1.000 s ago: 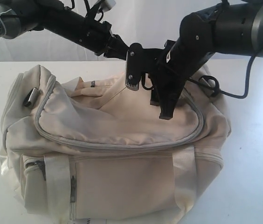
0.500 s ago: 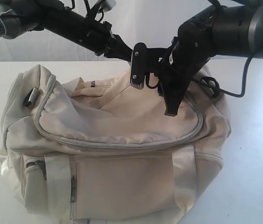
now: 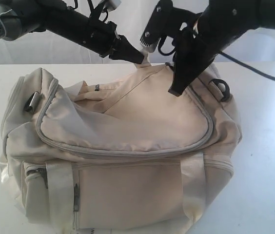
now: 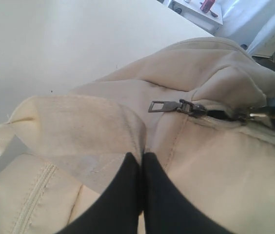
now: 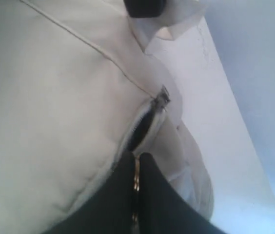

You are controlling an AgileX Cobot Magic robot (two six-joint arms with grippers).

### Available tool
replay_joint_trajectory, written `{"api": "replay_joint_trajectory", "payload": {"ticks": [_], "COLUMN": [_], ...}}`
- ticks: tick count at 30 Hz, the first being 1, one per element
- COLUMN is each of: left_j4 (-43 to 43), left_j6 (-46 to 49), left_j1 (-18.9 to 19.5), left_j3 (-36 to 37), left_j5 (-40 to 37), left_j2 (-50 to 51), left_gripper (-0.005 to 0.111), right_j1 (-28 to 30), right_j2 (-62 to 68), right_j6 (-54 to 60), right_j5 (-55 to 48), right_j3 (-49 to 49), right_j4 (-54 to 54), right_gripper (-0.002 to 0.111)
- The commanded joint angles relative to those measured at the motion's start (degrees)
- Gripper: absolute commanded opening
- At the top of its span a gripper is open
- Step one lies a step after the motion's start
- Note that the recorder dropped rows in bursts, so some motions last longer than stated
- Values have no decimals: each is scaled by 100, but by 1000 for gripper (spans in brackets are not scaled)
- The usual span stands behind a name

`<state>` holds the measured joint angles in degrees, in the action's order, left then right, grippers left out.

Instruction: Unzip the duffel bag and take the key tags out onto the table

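Observation:
The cream duffel bag (image 3: 127, 161) lies on the white table (image 3: 266, 161), its grey main zipper (image 3: 127, 150) closed along the front. My left gripper (image 3: 140, 57) is shut, pinching a fold of bag fabric (image 4: 103, 131) at the top back edge; the left wrist view shows its fingers (image 4: 127, 195) closed on the cloth. My right gripper (image 3: 175, 90) is shut on a metal zipper pull (image 5: 136, 175), beside a short dark gap in the zipper (image 5: 140, 127). A second zipper pull (image 4: 164, 106) lies flat nearby. The key tags are hidden.
A black D-ring (image 3: 222, 88) sticks up at the bag's right end and a dark clip (image 3: 31, 102) at its left end. Pale webbing straps (image 3: 62, 195) cross the front. A side pocket zipper (image 3: 40, 174) sits low on the left. Bare table surrounds the bag.
My right gripper has risen and shifted slightly right above the bag's top, and the fabric at the back edge has stayed in place. The left arm has stayed put.

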<state>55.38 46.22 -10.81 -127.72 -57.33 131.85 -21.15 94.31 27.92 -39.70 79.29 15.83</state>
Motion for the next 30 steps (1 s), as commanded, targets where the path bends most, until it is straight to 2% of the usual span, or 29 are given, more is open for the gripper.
{"api": "replay_joint_trajectory", "payload": {"ticks": [1, 12, 22, 30], "left_j4": [224, 58, 58, -44], "left_j6": [5, -143, -263, -288], "left_j1": [36, 36, 36, 36], "left_j3": [-26, -26, -26, -26], "left_j5": [-208, 12, 61, 41], "left_j2": [-151, -127, -114, -114], "left_gripper": [0, 0, 0, 0], "right_j1": [0, 0, 0, 0], "right_j2": [-339, -823, -1843, -2803], "right_j6": [-501, -1028, -1273, -1286], "right_j5": [-333, -1286, -1297, -1286], "right_j3": [25, -224, -1218, -2126], "right_j4": [53, -350, -758, -1583], "right_gripper": [0, 0, 0, 0]}}
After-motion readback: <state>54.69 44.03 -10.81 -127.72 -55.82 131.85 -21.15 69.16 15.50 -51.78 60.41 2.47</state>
